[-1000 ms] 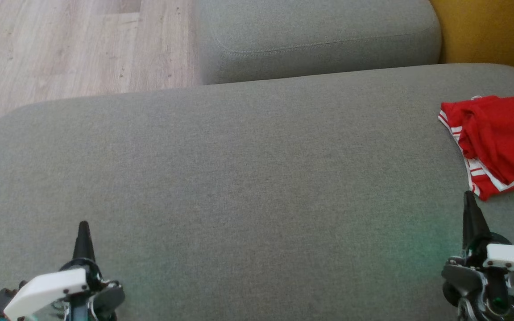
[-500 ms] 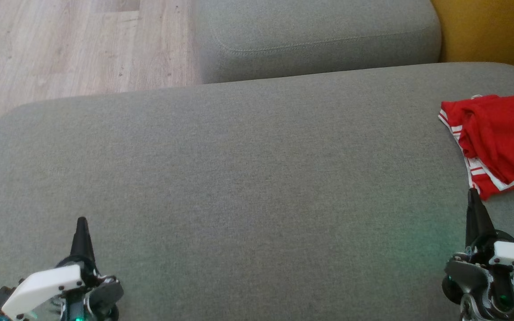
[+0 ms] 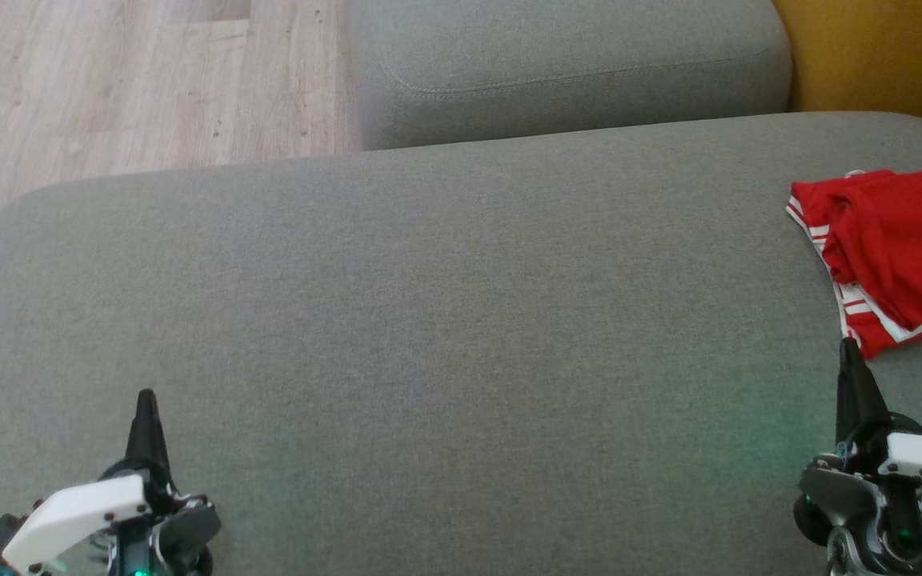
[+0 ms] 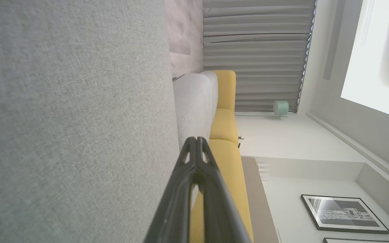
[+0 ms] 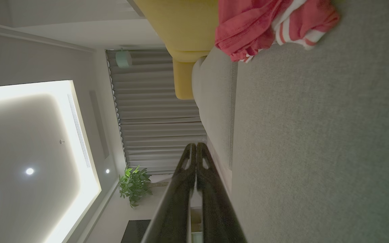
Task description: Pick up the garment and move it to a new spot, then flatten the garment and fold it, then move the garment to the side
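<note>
Broadly, a large grey seat cushion (image 3: 461, 320) spreads across the head view, and everything else sits against it. Beyond its far edge is a smaller grey cushion (image 3: 573, 72), with pale wooden floor (image 3: 133, 88) past the far left corner and yellow upholstery (image 3: 877, 56) past the far right corner. On the seat cushion's right end lies the red jersey (image 3: 893, 248), loosely folded into a bundle, with white-striped trim along its left edge. Part of it runs out of the picture. The right gripper (image 3: 848, 346) hovers over the seat cushion's near right part, its tip near the jersey's hem, fingers pressed together on nothing. The left gripper (image 3: 146, 398) is over the near left part, well apart from the jersey, its fingers likewise closed together and empty.
</note>
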